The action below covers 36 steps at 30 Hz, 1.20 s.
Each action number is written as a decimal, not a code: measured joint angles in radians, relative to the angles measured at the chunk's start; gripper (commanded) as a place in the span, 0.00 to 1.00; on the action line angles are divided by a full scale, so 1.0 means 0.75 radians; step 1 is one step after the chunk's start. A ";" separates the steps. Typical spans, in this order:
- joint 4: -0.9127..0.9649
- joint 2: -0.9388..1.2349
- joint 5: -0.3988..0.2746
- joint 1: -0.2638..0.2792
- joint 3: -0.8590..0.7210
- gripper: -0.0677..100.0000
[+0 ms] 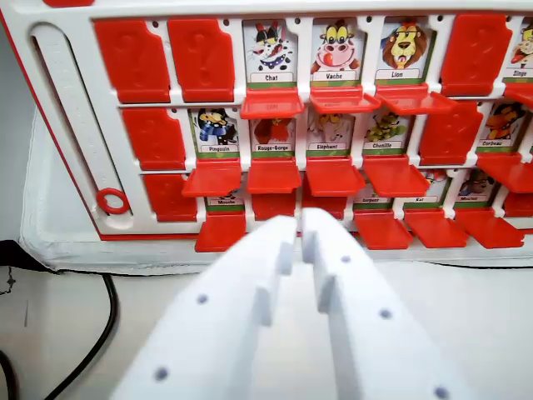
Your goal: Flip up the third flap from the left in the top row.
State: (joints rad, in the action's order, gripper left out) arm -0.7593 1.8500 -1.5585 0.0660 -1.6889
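A white game board (83, 125) with rows of red flaps fills the upper half of the wrist view. In the top row, the two leftmost flaps (133, 58) (201, 58) lie shut, showing plain red with a faint question mark. The third place shows a cat picture labelled "Chat" (271, 50), and its red flap (271, 104) sticks out along the picture's lower edge. "Vache" (337, 50) and "Lion" (402, 46) beside it stand the same way. My white gripper (300, 223) is low in the middle, before the board's near edge, with its fingers almost touching and nothing between them.
Further right in the top row is another shut red flap (475, 54). The lower rows mix uncovered pictures and shut flaps. A slider track with a red ring (112, 200) runs down the board's left side. A black cable (100, 333) curves over the white surface at lower left.
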 measured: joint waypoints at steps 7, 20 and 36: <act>0.102 -0.258 0.002 0.033 0.033 0.00; 0.133 -0.603 0.002 0.037 0.319 0.00; 0.133 -0.869 -0.027 0.027 0.679 0.00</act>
State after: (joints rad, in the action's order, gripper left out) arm -0.6596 1.1980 -1.5785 0.0859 -1.1796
